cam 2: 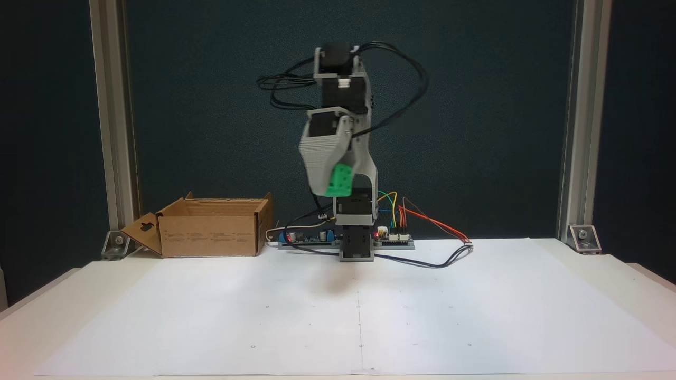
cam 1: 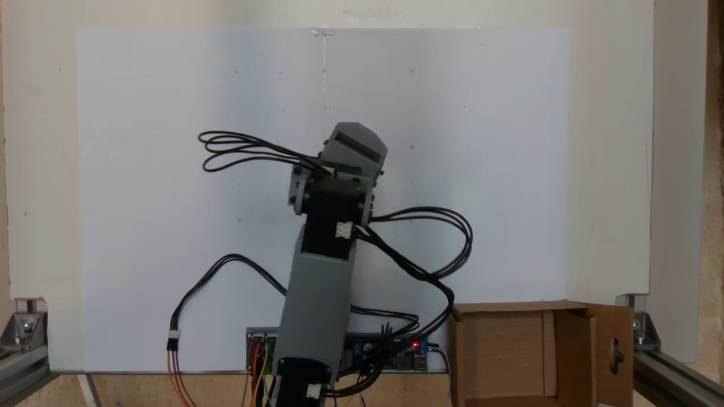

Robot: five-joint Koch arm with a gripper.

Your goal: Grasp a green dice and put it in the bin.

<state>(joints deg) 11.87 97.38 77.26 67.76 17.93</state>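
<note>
**A:** Biggest thing first: the bin (cam 2: 211,227) is plain brown corrugated cardboard, flaps splayed, one flap with a slot cut-out. It's open at the top and sits at the back of the table (cam 2: 158,316), well to the left of the arm base in the front-on fixed view.

**B:** And the green dice (cam 2: 338,180)?

**A:** Up in the air, clamped in the pincer (cam 2: 334,182), well clear of the white sheet and off to the right of the bin. It's a tiny bright green cube with rounded edges, way smaller than the box.

**B:** Handling?

**A:** My guess is light, hard and a bit slick. Squeeze two flat opposite faces, not the corners, or it could pop out.
</note>
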